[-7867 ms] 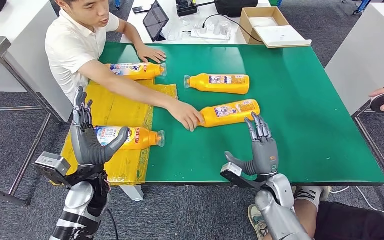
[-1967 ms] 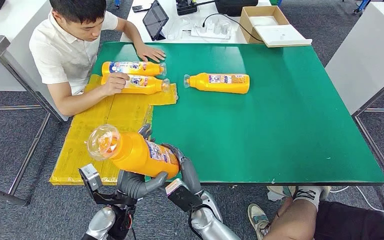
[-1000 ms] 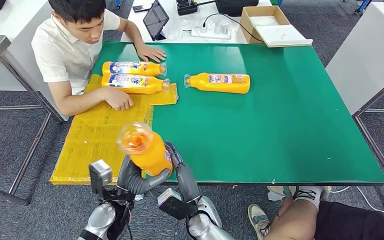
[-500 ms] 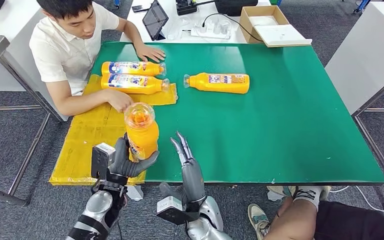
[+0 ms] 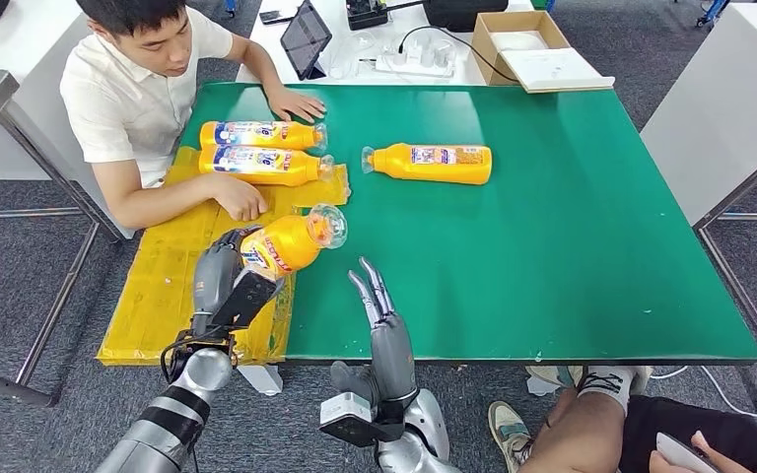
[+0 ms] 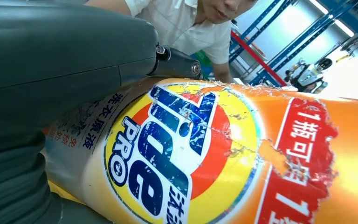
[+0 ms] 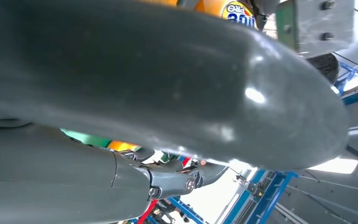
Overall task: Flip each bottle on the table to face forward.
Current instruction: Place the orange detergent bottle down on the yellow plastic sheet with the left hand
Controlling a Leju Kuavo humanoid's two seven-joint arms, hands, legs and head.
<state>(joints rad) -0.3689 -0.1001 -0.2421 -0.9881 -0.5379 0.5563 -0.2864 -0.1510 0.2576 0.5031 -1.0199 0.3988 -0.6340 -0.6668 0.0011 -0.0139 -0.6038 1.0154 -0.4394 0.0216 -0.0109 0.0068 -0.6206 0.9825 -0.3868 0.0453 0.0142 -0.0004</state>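
Grey right hand (image 7: pixel 168 93) (fingers (image 7: pixel 177 179) straight)

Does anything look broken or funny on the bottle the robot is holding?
Yes. The orange detergent bottle that the left hand holds has a worn label: it is cracked and flaking, with bits torn off the red part. The bottle itself looks whole, and nothing has spilled on the green table.
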